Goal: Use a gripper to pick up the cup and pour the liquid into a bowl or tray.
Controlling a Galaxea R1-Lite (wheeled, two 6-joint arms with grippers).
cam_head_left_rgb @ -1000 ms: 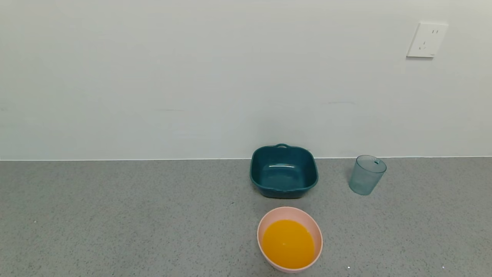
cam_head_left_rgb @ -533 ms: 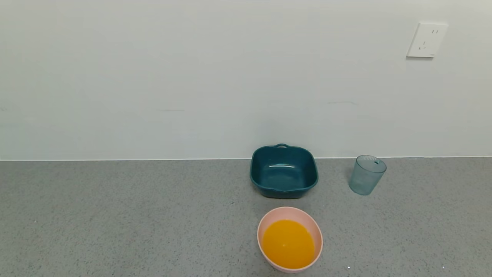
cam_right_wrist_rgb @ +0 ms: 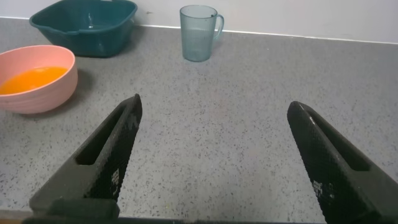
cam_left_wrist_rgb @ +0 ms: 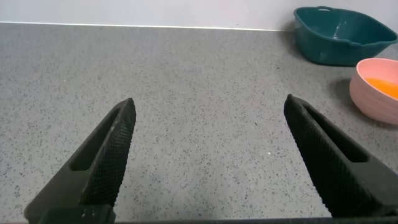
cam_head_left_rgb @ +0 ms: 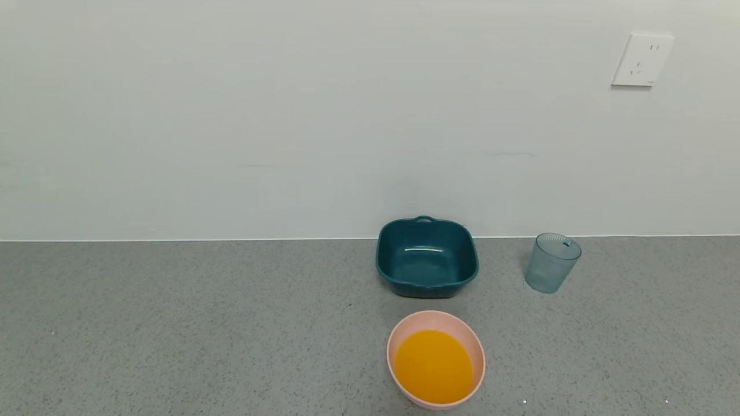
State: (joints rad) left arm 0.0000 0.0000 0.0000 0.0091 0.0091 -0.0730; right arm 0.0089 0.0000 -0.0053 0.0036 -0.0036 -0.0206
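Observation:
The translucent blue-grey cup (cam_head_left_rgb: 552, 263) stands upright near the wall at the right, and no liquid shows in it. The orange liquid (cam_head_left_rgb: 433, 366) lies in the pale pink bowl (cam_head_left_rgb: 403, 332) near the front edge. Neither gripper shows in the head view. In the right wrist view my right gripper (cam_right_wrist_rgb: 215, 102) is open over bare counter, with the cup (cam_right_wrist_rgb: 198, 34) far ahead of it and the pink bowl (cam_right_wrist_rgb: 59, 87) off to one side. My left gripper (cam_left_wrist_rgb: 209, 102) is open too, well above the counter, with the pink bowl (cam_left_wrist_rgb: 367, 96) away to its side.
A dark teal square dish (cam_head_left_rgb: 426, 289) with a loop handle sits empty against the wall behind the pink bowl. It also shows as the teal dish (cam_right_wrist_rgb: 84, 34) and the teal dish (cam_left_wrist_rgb: 329, 53). A white wall socket (cam_head_left_rgb: 642, 59) is high at the right. The speckled grey counter runs wide to the left.

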